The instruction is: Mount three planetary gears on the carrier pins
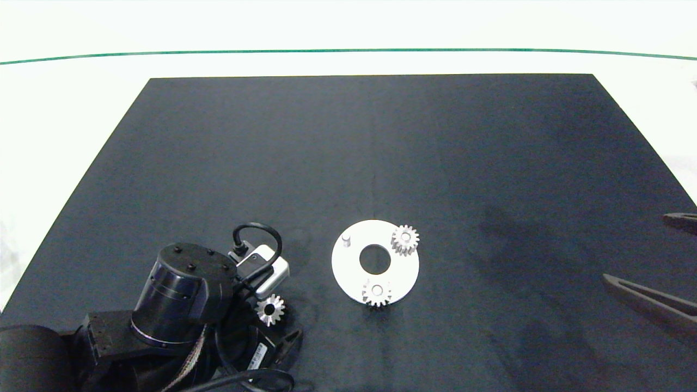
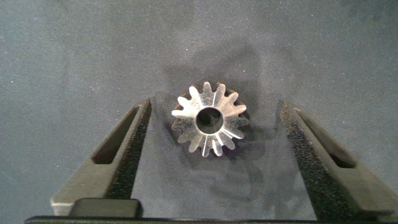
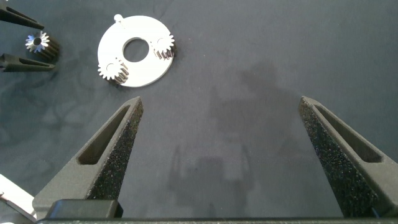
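While the head view hides them, left gripper jaws stand spread around the third gear

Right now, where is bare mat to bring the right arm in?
Bare mat spans from the right gripper to the white disc and beyond the disc to the far edge. Crowded: the near-left corner, where the open left gripper straddles the loose gear.

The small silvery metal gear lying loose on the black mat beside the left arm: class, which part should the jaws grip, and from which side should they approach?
Grip the small silvery metal gear across its toothed rim, from straight above. It lies flat on the black mat, hole up, so only opposite teeth offer faces. The left gripper already straddles it, jaws open.
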